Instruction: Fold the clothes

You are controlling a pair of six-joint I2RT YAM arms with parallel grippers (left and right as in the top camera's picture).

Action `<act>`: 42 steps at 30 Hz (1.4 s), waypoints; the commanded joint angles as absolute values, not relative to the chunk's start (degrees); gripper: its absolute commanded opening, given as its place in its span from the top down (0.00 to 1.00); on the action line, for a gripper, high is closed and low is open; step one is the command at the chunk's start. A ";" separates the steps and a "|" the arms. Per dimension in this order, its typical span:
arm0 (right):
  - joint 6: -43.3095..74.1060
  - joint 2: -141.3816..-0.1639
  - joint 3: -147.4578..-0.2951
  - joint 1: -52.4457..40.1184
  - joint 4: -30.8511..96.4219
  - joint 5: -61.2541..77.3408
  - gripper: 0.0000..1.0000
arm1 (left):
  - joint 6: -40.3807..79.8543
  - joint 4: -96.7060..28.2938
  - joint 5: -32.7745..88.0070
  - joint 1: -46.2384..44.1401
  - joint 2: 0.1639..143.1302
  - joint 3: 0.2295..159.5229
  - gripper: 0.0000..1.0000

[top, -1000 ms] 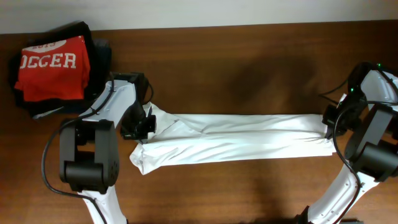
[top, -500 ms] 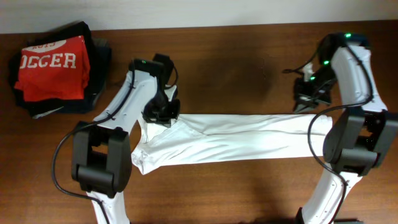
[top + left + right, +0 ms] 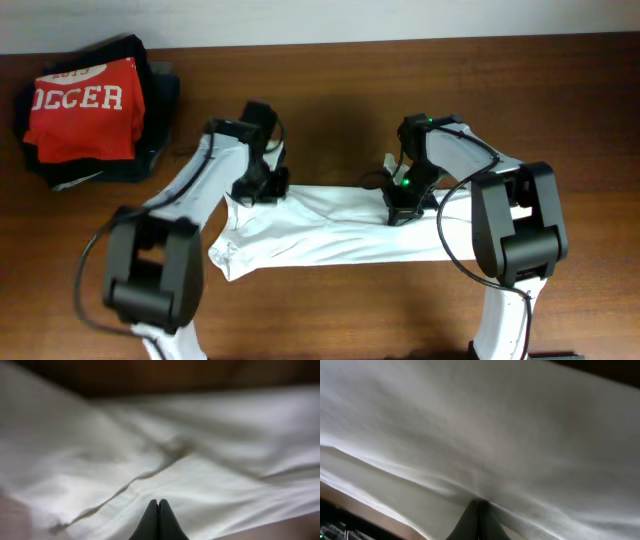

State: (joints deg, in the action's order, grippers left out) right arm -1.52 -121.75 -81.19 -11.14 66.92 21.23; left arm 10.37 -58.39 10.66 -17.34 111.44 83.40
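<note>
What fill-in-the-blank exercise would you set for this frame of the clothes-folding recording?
The long garment under both grippers is ____ in colour. The shirt topping the clothes pile is ____. The left gripper's fingertips are pressed ____, as are the right gripper's.
Missing words: white; red; together.

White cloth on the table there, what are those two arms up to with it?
Two robot arms are folding a white garment lying stretched across the wooden table. The left gripper hovers shut above it near one end; the right gripper presses on it past the middle. A pile of folded clothes sits in the far-left corner.
</note>
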 commanded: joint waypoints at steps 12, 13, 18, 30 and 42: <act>4.40 -120.64 -68.03 -20.18 60.29 15.92 0.96 | 12.82 -57.63 2.39 -16.91 110.87 87.57 1.00; 8.12 -117.93 -68.14 -21.06 58.63 9.17 0.96 | 12.86 -57.63 2.11 -16.45 110.89 87.57 0.99; 11.99 -102.72 -67.61 -20.99 61.10 6.09 0.95 | 14.35 -57.71 4.69 -11.60 110.89 87.57 1.00; 17.12 -102.41 -57.76 -16.38 54.41 -3.27 0.96 | 14.28 -57.98 4.67 -10.20 110.89 87.57 0.99; 20.51 -97.91 -61.47 -5.43 61.67 -3.73 0.96 | 14.28 -57.89 4.45 -10.15 110.89 87.57 0.99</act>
State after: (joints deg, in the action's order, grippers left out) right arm 19.59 -99.11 -61.89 -9.39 61.32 -2.63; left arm 13.37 -57.84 4.08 -10.52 110.50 87.83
